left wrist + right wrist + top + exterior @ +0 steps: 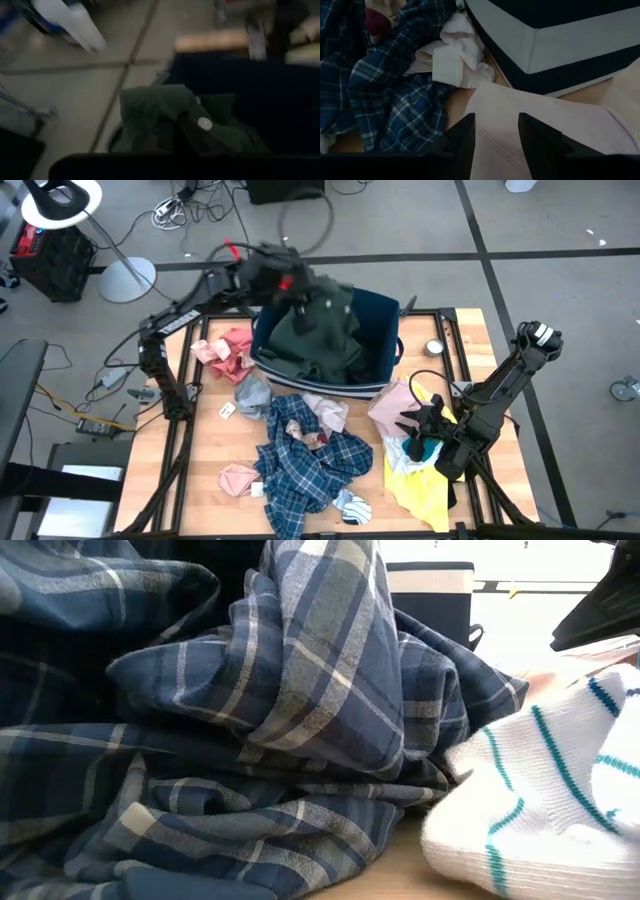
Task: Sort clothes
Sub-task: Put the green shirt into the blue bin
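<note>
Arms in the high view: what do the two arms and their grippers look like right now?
Both arms are dark, slim and jointed. The left arm has a pale strip along one link, red accents and a black cable looping above its wrist. The right arm has a pale patch at its upper joint. The right gripper has two dark, wedge-shaped fingers.

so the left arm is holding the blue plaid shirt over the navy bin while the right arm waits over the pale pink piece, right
Not quite: the left gripper holds the dark green shirt over the navy bin, as the high view shows. The blue plaid shirt lies on the table. The right gripper does wait, jaws open, over the pale pink piece.
</note>
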Controlling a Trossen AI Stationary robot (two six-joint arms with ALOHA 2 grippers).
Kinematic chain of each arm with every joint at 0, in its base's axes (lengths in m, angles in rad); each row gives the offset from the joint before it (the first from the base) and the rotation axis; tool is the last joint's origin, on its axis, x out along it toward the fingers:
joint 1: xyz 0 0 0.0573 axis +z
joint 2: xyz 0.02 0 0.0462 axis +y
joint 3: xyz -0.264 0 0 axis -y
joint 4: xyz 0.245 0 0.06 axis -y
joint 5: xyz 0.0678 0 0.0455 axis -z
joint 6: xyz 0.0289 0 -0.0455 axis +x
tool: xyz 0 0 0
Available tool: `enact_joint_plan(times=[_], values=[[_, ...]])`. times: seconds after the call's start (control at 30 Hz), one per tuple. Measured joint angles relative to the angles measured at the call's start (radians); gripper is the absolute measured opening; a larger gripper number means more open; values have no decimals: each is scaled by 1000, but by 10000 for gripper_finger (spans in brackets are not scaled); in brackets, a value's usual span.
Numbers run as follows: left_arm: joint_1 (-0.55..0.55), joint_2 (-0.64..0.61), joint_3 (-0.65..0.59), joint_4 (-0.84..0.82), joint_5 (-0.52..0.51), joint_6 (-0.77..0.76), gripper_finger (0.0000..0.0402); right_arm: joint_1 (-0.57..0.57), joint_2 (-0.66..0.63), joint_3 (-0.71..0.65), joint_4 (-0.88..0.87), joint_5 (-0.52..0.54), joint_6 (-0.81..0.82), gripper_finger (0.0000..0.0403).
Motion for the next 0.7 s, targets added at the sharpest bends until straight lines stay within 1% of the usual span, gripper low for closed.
enact_joint_plan(times=[0.13, 0.23, 0.37, 0.6, 0.7], values=[[0, 78, -1, -104, 15, -4, 1, 0, 0, 0, 1, 0, 2, 151], [0, 144, -1, -147, 33, -10, 1, 0, 0, 0, 3, 0, 3, 151], [0, 237, -1, -151, 59, -26, 1, 0, 0, 0, 5, 0, 3, 151], [24, 387, -2, -144, 67, -30, 1, 0, 0, 0, 5, 0, 2, 151], [37, 431, -2, -144, 100, -31, 2, 0, 0, 0, 5, 0, 2, 151]])
